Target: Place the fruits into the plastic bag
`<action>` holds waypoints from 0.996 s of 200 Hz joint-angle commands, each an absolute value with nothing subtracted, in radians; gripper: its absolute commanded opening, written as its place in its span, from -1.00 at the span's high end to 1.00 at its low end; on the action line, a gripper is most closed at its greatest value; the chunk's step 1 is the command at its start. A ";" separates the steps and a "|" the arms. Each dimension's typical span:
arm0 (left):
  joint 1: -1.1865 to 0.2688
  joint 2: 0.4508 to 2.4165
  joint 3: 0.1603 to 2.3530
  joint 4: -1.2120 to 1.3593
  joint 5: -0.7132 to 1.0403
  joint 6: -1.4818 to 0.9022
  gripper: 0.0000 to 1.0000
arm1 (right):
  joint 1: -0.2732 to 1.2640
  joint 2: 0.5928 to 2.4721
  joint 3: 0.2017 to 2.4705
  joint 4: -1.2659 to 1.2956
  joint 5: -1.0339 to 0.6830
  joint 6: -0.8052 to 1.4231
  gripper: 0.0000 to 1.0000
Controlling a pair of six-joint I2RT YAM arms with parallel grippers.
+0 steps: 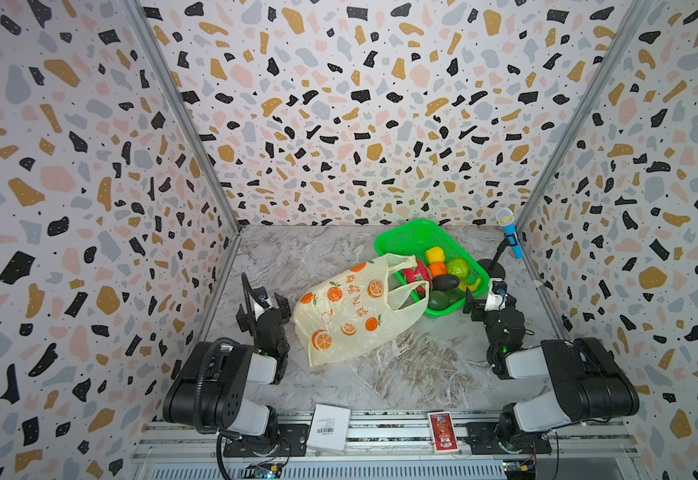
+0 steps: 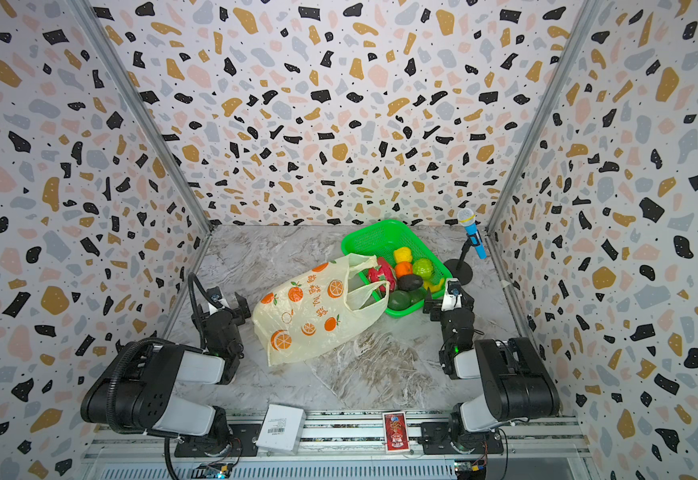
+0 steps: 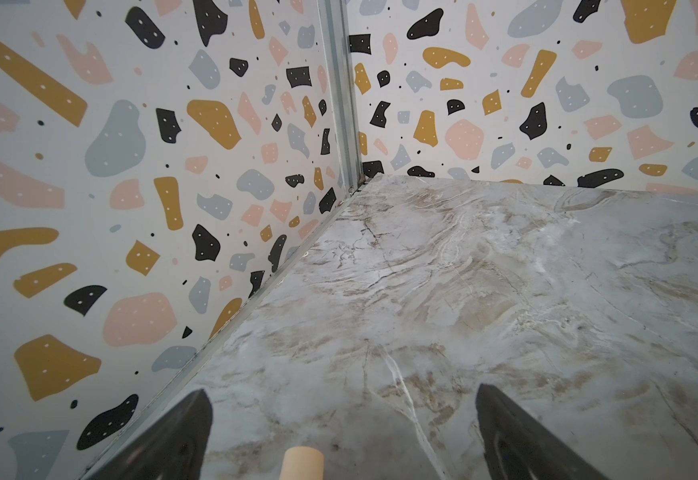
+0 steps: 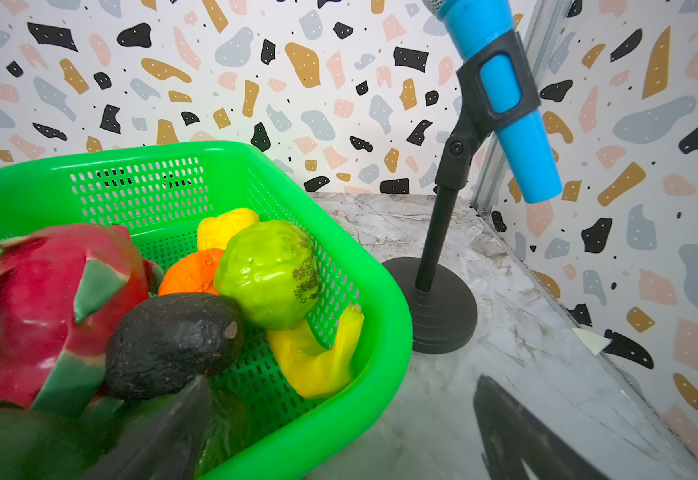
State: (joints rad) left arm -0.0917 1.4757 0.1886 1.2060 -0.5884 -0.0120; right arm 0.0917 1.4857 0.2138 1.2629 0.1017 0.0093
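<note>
On the marble table (image 1: 405,374), toward the far right corner, a bright green mesh basket (image 1: 401,235) with the fruits (image 1: 443,276) heaped in its near half: lumpy yellow fruit (image 1: 435,254) farthest back, orange fruit (image 1: 438,269) and bumpy light green fruit (image 4: 268,270) side by side before it, blackish avocado (image 4: 173,340) against them, red-pink dragon fruit (image 4: 40,307) to the left, dark green fruit (image 1: 438,300) nearest the arms, curved yellow fruit (image 4: 318,361) by the right wall. Just left of the basket, flat on the table, the plastic bag (image 1: 347,311), pale yellow with orange prints, mouth toward the basket, its loop handles (image 1: 399,261) draped over the basket's near left corner and covering part of the dragon fruit and the dark green fruit in both top views. In the back right corner, a blue microphone (image 4: 505,95) on a black stand (image 4: 438,307), base near the basket wall but apart from it. On the front rail, a white box (image 1: 328,428) and a red card pack (image 1: 443,432). Left gripper (image 3: 341,390) just left of the bag, raised well above the table, jaws wide apart, holding and touching nothing. Right gripper (image 4: 341,380) at the basket's near right corner, jaws wide apart and empty, one finger (image 4: 164,436) over the basket's inside above the dark green fruit, the other over bare table outside, basket rim between them; contact with the rim impossible to tell.
</note>
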 commanded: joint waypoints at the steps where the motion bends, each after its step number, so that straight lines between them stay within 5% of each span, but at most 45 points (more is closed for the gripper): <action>1: -0.086 1.472 0.196 1.258 -0.598 -0.018 -0.99 | 0.098 1.480 0.210 1.224 0.109 -0.008 -0.98; 127: -0.070 1.457 0.224 1.238 -0.568 -0.018 -0.99 | 0.086 1.469 0.212 1.218 0.094 0.002 -0.98; 148: -0.069 1.346 0.462 0.743 -0.628 -0.061 -0.99 | 0.093 1.328 0.307 0.937 0.155 0.013 -0.88; 170: -0.072 1.286 0.524 0.671 -0.734 -0.100 -0.99 | 0.127 1.188 0.409 0.698 0.355 0.121 -0.59; 199: -0.108 1.198 0.692 0.301 -0.714 -0.349 -0.99 | 0.205 1.063 0.533 0.387 0.498 0.355 -0.55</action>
State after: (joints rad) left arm -0.0761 1.2457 0.5747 0.6598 -0.6937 -0.1474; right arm 0.1490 1.1511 0.4274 0.7357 0.3161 0.1398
